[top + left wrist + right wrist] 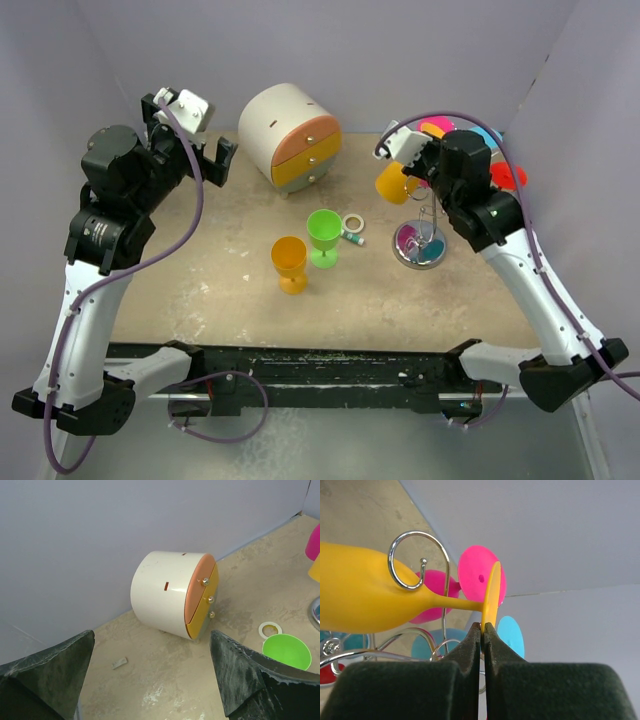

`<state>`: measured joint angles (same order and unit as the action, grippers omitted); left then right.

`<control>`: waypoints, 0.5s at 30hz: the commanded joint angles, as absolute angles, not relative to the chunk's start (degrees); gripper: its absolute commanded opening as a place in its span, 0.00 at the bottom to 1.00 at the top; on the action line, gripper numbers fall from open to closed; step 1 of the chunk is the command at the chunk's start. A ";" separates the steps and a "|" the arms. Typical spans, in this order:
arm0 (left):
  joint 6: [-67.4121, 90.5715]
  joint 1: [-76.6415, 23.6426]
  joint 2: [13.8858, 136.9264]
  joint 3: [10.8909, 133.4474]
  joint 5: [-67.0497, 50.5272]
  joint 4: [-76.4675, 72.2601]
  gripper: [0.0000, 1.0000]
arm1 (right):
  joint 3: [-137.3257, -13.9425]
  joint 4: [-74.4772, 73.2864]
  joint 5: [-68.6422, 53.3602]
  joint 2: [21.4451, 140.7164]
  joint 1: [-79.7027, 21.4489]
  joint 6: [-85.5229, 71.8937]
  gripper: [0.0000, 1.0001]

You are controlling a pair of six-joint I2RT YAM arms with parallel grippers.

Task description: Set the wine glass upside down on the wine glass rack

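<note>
Right pincer point(482, 629) is clamped on the yellow wine glass point(370, 597) by its foot, tipped sideways beside the wine glass rack point(421, 245); left pincer point(145, 680) sits wide apart.

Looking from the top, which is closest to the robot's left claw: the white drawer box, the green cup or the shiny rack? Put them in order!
1. White drawer box, at the back, just right of the left gripper.
2. Green glass, in the middle.
3. Wine glass rack, far right.
</note>
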<state>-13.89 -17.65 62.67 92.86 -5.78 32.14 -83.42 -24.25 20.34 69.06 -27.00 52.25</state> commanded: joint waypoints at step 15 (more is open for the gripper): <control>-13.22 -17.24 63.10 93.53 -6.68 29.36 0.99 | -84.27 -16.34 19.62 72.40 -27.94 56.52 0.00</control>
